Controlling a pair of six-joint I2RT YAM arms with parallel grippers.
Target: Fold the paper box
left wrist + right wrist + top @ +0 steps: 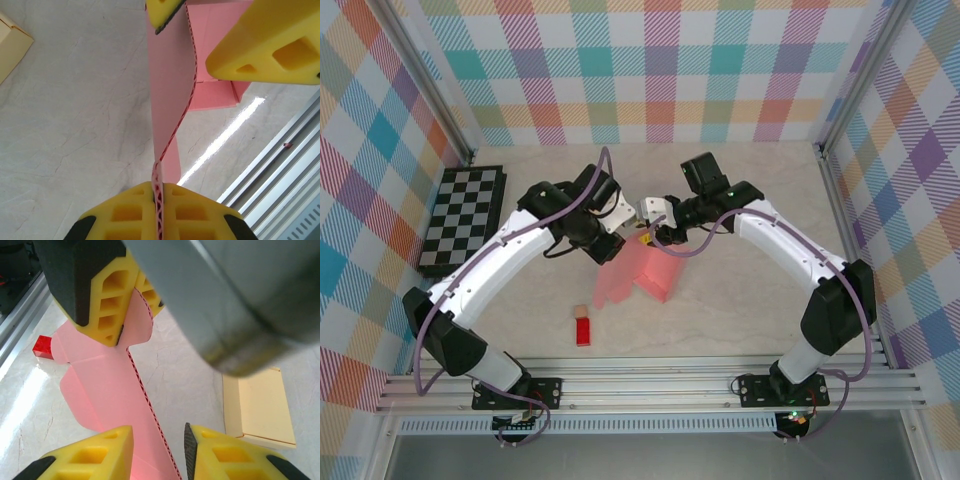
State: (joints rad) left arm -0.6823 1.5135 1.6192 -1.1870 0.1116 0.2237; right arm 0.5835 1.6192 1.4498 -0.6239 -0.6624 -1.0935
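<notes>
The left end effector is clamped tight on an edge of the pink corrugated paper box. It holds one panel on edge over the surface, likely to steady it for creasing. The right end effector stands wide, its fingers straddling that panel, seemingly ready to pinch and fold.

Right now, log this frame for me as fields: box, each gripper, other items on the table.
box: pink paper box, partly folded, raised between the arms
left gripper: shut on a box edge
right gripper: open, fingers either side of the panel
other items: red block, tan block, chessboard
</notes>
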